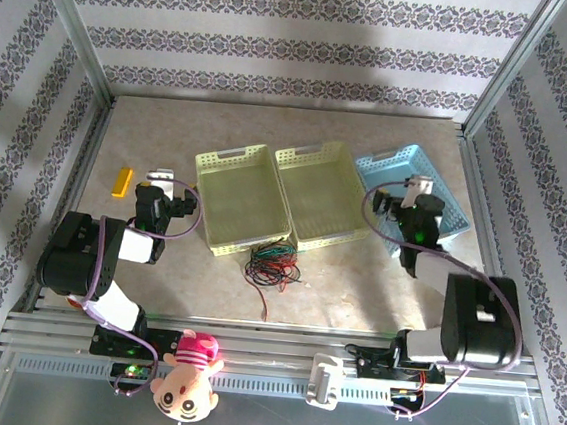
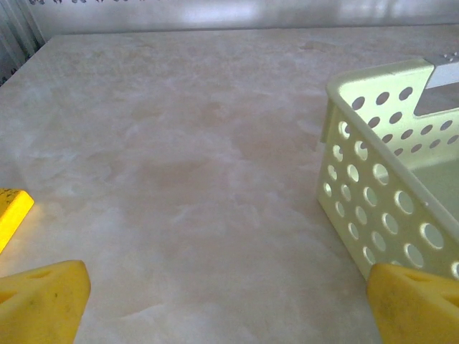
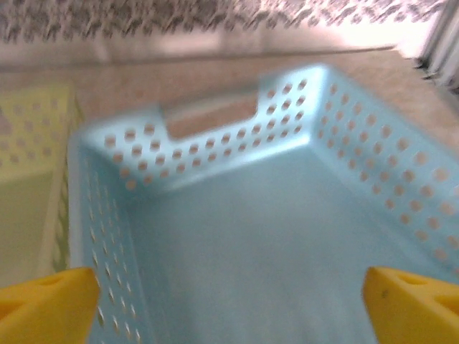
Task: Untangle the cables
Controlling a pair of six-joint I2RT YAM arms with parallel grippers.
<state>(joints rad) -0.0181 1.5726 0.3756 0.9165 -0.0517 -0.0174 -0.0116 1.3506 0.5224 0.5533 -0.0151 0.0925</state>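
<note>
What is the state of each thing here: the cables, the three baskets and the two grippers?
Cables: tangled in one pile on the table, untouched.
Left yellow basket: empty.
Right yellow basket: empty.
Blue basket: empty.
Left gripper: open, holding nothing.
Right gripper: open over the blue basket, holding nothing.

the blue basket (image 3: 215, 154) is smeared by blur. the yellow basket (image 2: 358, 193) runs off the right edge, a yellow block (image 2: 10, 212) off the left. the cables (image 1: 272, 266) are too small to tell strand from strand.
</note>
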